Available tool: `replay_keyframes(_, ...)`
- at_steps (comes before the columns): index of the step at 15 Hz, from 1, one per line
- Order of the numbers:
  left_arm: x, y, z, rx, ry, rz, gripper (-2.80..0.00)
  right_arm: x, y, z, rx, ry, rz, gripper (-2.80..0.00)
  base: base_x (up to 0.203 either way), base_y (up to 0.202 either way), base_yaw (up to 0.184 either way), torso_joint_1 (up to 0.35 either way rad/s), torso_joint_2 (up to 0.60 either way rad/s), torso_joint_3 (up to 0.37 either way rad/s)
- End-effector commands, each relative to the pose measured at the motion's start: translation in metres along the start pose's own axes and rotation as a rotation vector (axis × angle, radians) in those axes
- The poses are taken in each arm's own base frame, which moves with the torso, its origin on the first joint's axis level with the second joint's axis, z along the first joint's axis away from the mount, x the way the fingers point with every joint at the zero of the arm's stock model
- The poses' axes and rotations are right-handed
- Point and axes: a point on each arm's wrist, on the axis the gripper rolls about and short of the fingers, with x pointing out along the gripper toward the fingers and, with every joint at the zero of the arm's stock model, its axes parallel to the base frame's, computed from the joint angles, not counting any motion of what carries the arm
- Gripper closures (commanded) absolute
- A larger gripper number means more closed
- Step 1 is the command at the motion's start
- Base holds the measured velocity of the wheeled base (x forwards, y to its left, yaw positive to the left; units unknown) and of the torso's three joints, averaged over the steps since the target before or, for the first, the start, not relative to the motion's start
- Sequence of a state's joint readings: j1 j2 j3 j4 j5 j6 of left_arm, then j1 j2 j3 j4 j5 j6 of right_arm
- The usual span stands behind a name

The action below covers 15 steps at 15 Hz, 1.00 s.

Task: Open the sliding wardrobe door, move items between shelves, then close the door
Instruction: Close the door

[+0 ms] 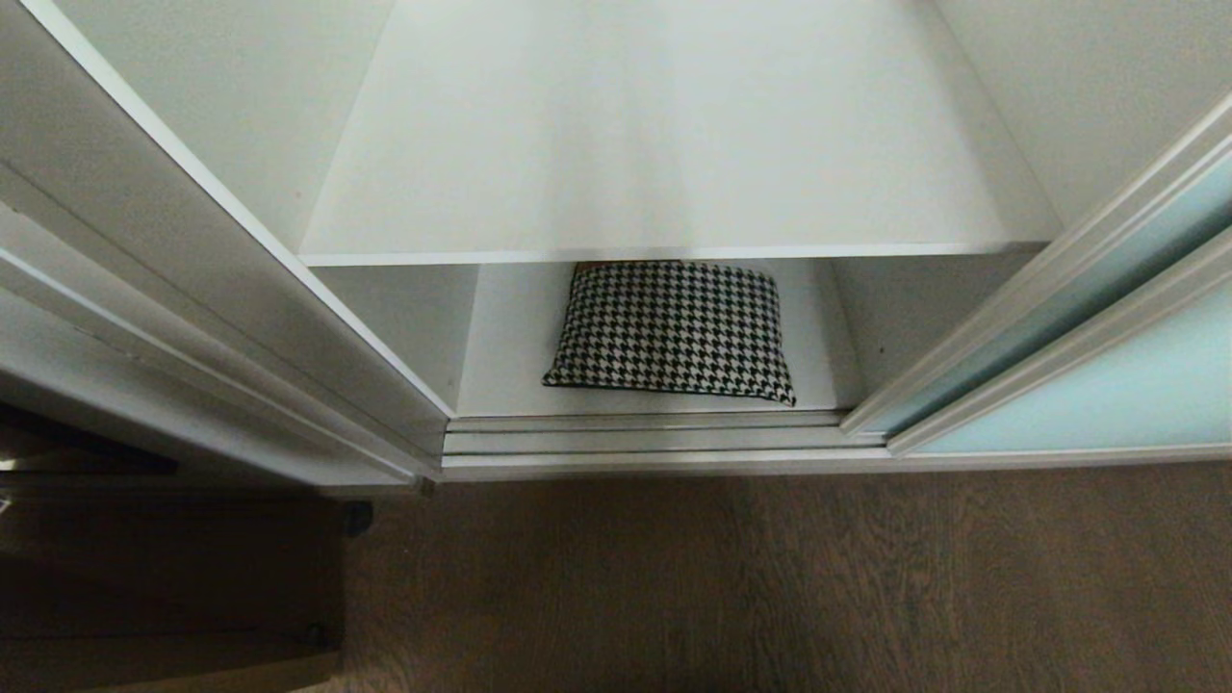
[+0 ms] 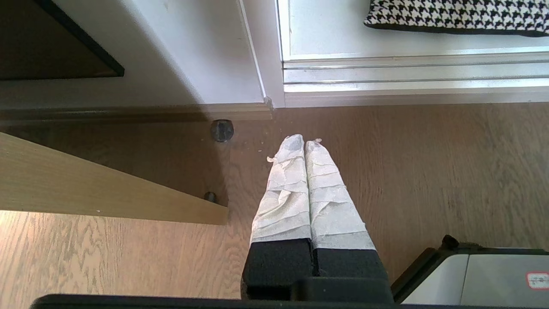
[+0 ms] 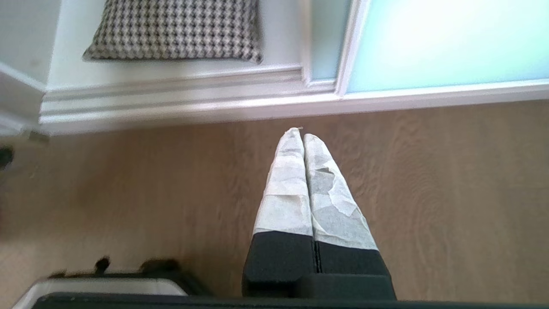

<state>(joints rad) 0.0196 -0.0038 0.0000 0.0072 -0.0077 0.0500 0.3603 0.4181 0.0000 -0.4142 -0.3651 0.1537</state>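
Observation:
The sliding wardrobe door (image 1: 1107, 385) of pale aqua glass stands pushed to the right, leaving the white compartment open. A houndstooth bundle (image 1: 674, 329) lies on the bottom shelf (image 1: 500, 366), near its front edge. The upper shelf (image 1: 654, 144) above it is bare. Neither arm shows in the head view. My left gripper (image 2: 303, 139) is shut and empty above the wooden floor, short of the door track (image 2: 411, 71); the bundle (image 2: 459, 15) lies beyond the track. My right gripper (image 3: 302, 134) is also shut and empty over the floor, in front of the bundle (image 3: 178, 28) and the door (image 3: 441, 43).
The off-white wardrobe side post (image 1: 221, 318) rises at the left. A light wooden door stands open to the left, with a dark round floor stop (image 2: 222, 130) near it. Parts of my base (image 2: 480, 279) show by each gripper.

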Motion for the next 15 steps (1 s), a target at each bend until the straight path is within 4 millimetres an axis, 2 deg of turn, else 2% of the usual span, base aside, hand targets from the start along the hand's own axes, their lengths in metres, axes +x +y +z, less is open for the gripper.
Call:
replay_keyframes(1,0.0,0.0,0.0,0.001,0.004,0.0,0.0,-0.002,-0.001,0.001,-0.009,-0.025,-0.057,0.0,0.0,0.0,0.0,0.0,0.0,0.0)
replay_keyframes(4,0.0,0.0,0.0,0.001,0.004,0.0,0.0,-0.013,-0.001,0.0,-0.027,-0.097,0.003,0.0,0.0,0.0,0.0,0.0,0.0,0.0)
replay_keyframes(6,0.0,0.0,0.0,0.001,0.005,0.0,0.0,-0.016,0.0,-0.006,-0.059,-0.063,0.066,0.0,0.0,0.0,0.0,0.0,0.0,0.0)
replay_keyframes(13,0.0,0.0,0.0,0.001,0.004,0.0,0.0,-0.021,0.0,-0.012,-0.076,-0.058,-0.022,0.0,0.0,0.0,0.0,0.0,0.0,0.0)
replay_keyframes(15,0.0,0.0,0.0,0.001,0.004,0.0,0.0,-0.03,0.0,-0.018,-0.095,-0.089,0.04,0.0,0.0,0.0,0.0,0.0,0.0,0.0)
